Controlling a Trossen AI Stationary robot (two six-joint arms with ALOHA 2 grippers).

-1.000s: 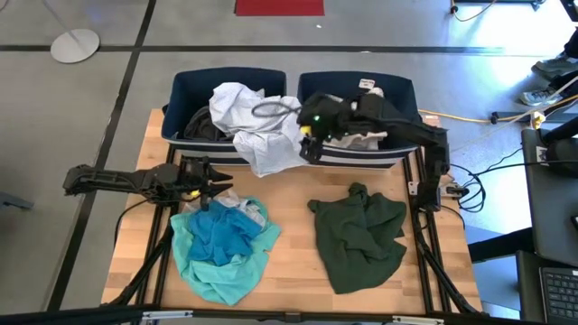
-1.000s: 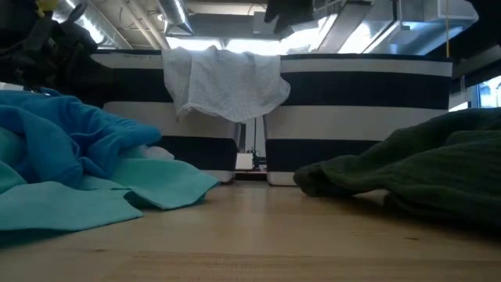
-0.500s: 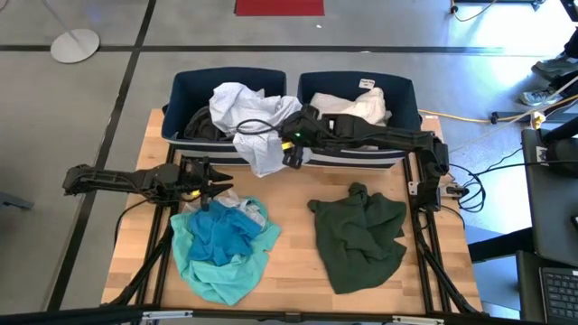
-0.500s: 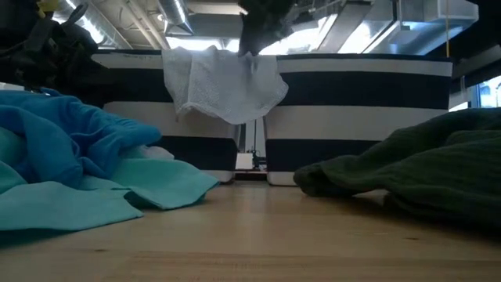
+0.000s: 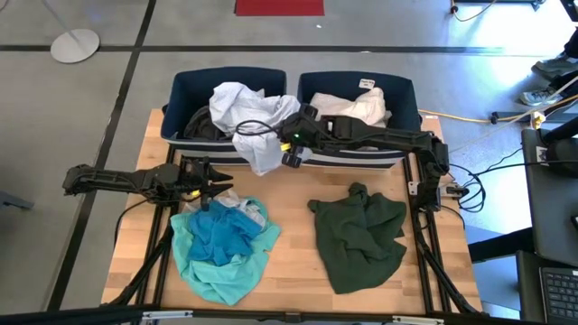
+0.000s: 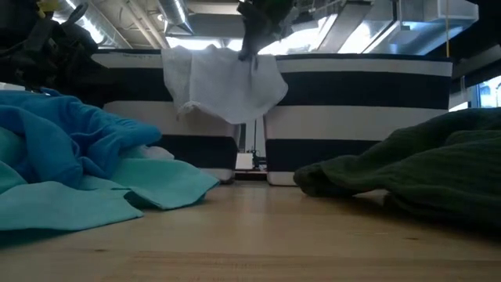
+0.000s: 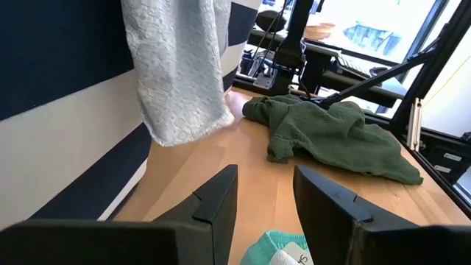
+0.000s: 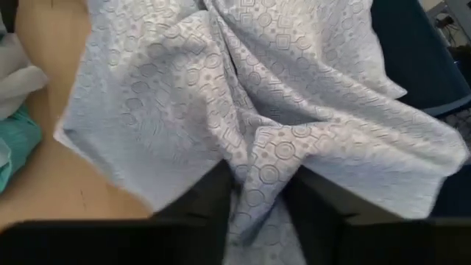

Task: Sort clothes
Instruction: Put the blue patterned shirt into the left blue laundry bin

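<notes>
Right gripper (image 5: 291, 149) reaching across from the right side, sitting at the front rim of the left navy bin (image 5: 185, 90), near the far edge of the tabletop (image 5: 289, 244); fingers (image 8: 195, 213) pinching a fold of the white patterned garment (image 5: 248, 122), cloth bunched between them in the right wrist view. Garment draping out of the left bin, hanging over its striped front wall and into the gap beside the right navy bin (image 5: 406, 99); lower hem dangling clear of the wood in the low view (image 6: 223, 82). Dark clothing (image 5: 200, 126) lying in the left bin under it, pale grey-white garment (image 5: 357, 106) lying in the right bin. Left gripper (image 5: 217, 181) idling over the left half of the tabletop, fingers (image 7: 221, 199) spread apart, gripping nothing, just beyond the turquoise blue garment (image 5: 221, 248) heaped near the front left corner. Dark green garment (image 5: 361, 235) lying crumpled on the right half, well apart from the turquoise one.
</notes>
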